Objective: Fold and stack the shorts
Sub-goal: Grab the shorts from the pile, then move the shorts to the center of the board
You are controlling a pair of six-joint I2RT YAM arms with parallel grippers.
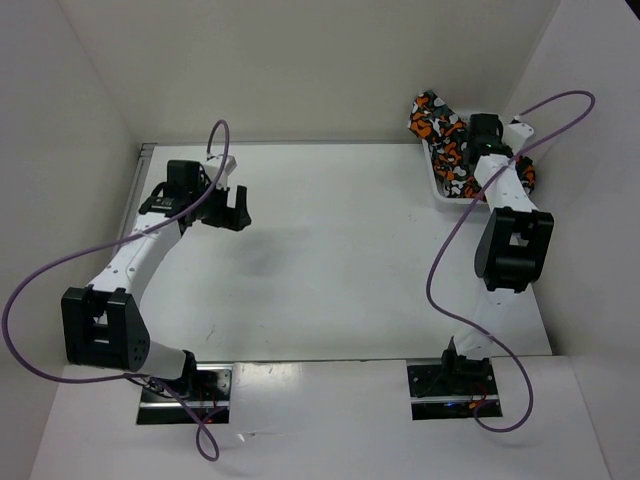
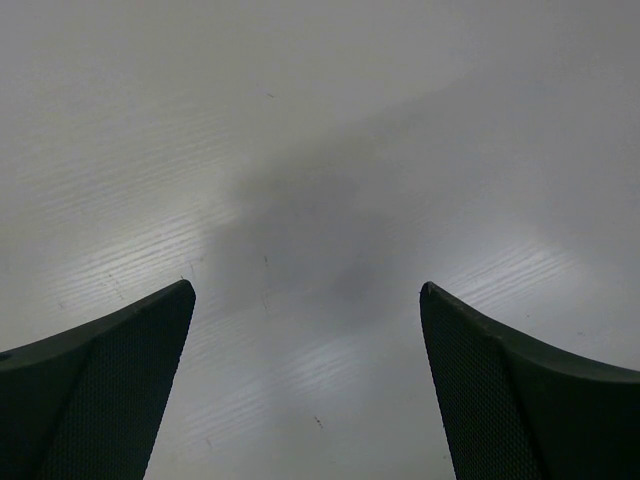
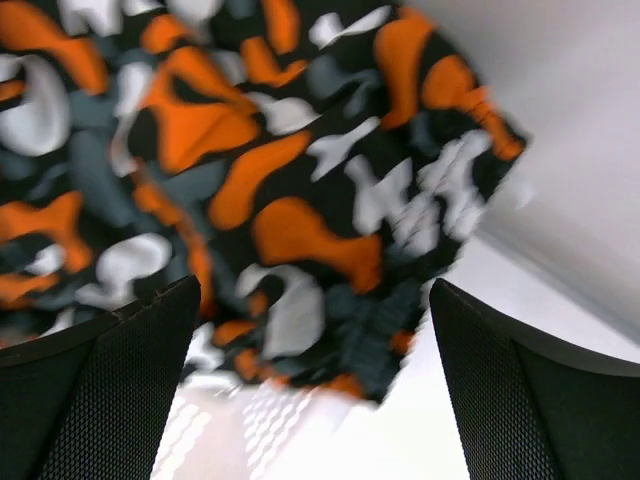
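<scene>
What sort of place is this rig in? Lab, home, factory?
Probably a lab test cell: white table boxed in by plain white wall panels, purple cables trailing loose, orange-black-grey camouflage cloth shorts in a white mesh basket.

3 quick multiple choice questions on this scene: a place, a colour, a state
1. Where are the shorts? A far right, in the white basket B far left C centre front
2. Which colour is in their print? A green B orange C blue
3. The left hand is: A shut on cloth B shut, empty C open, empty
Key: 1 A, top view shows them in the basket; 2 B, orange blotches; 3 C, fingers apart over bare table.
</scene>
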